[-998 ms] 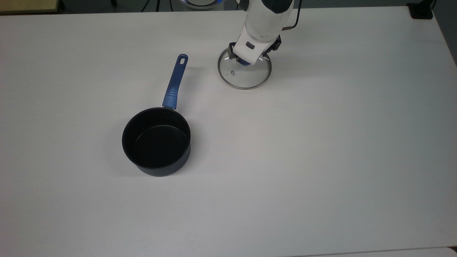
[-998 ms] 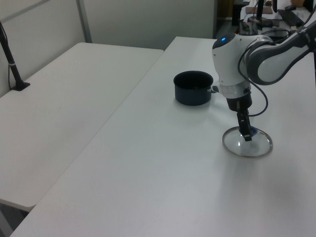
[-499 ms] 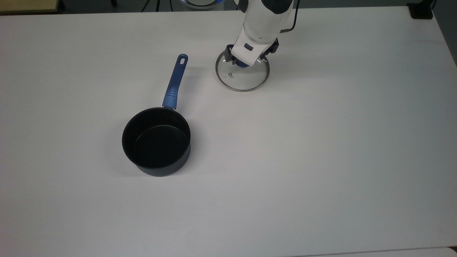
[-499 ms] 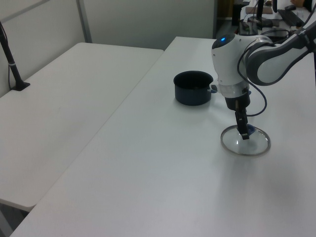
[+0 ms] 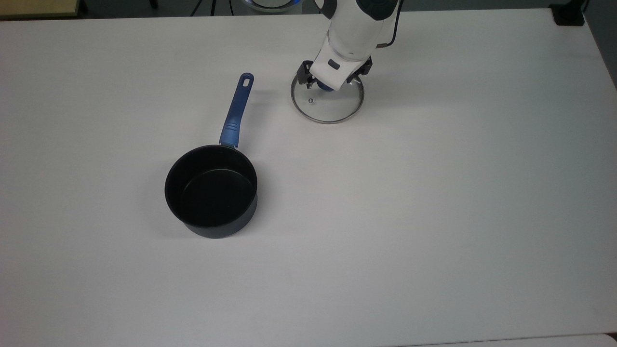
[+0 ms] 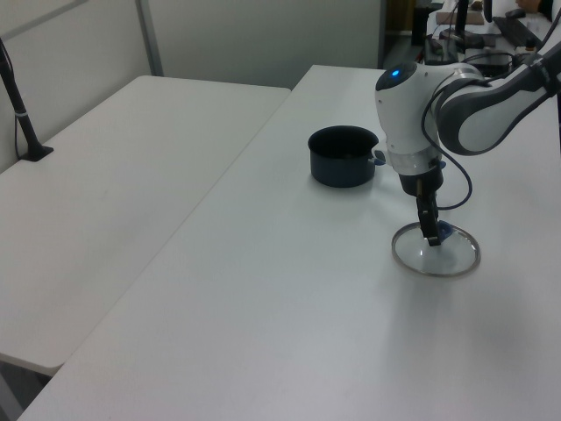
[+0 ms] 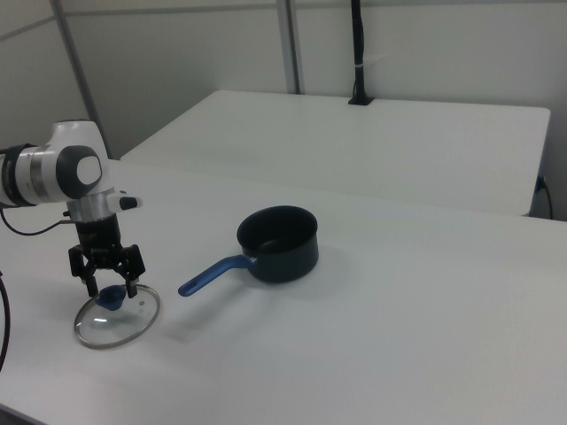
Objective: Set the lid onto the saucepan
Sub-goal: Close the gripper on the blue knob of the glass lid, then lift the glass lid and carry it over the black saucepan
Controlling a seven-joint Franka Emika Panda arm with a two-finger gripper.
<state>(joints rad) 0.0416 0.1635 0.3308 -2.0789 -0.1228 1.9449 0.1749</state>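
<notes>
The lid (image 5: 332,107) lies flat on the white table (image 5: 434,217), a clear glass disc with a metal rim and a blue centre knob (image 5: 324,87). My gripper (image 5: 329,83) hangs straight over the knob, open, one finger on each side of it, as the right view shows at the gripper (image 7: 110,285) and the lid (image 7: 120,320). The saucepan (image 5: 211,193) stands upright and empty toward the top view's lower left, its blue handle (image 5: 236,113) pointing up the top view. In the left view, the saucepan (image 6: 342,156) sits behind the lid (image 6: 443,260).
A second white table (image 6: 131,175) adjoins this one, with a black post (image 6: 22,114) clamped at its far edge. A dark object (image 5: 569,14) sits at the top view's upper right corner. Bare tabletop lies between lid and pan.
The lid has slid slightly toward the top view's left. The gripper has shifted a little with it and stays over the knob.
</notes>
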